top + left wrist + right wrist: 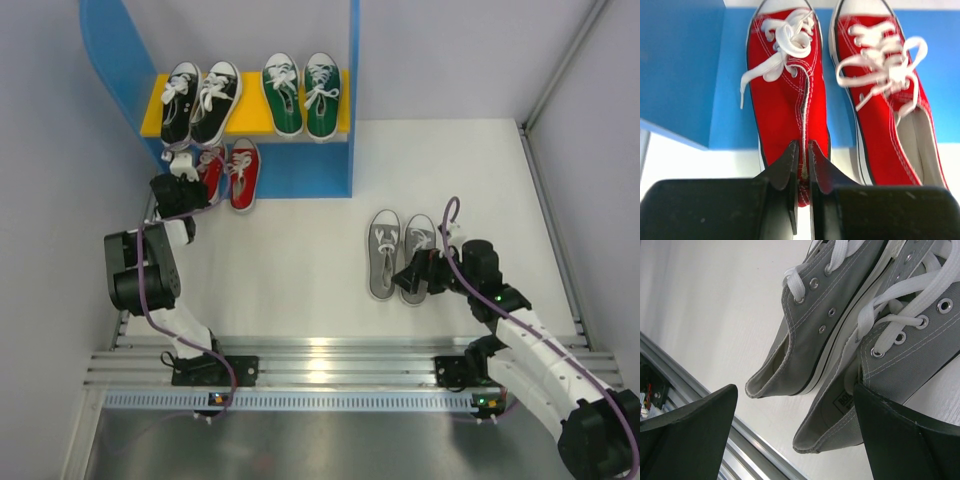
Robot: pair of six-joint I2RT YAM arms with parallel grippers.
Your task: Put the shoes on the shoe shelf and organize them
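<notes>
The blue shoe shelf holds a black pair and a green pair on its yellow board. On its lower blue floor stands the red pair. My left gripper is shut on the heel rim of the left red shoe, with the right red shoe beside it. The grey pair lies on the white table. My right gripper stands open at their heels, with the right grey shoe against one finger and the other grey shoe just ahead.
The shelf's tall blue side panels flank the red pair. An aluminium rail runs along the near table edge behind the grey shoes' heels. White walls close in left and right.
</notes>
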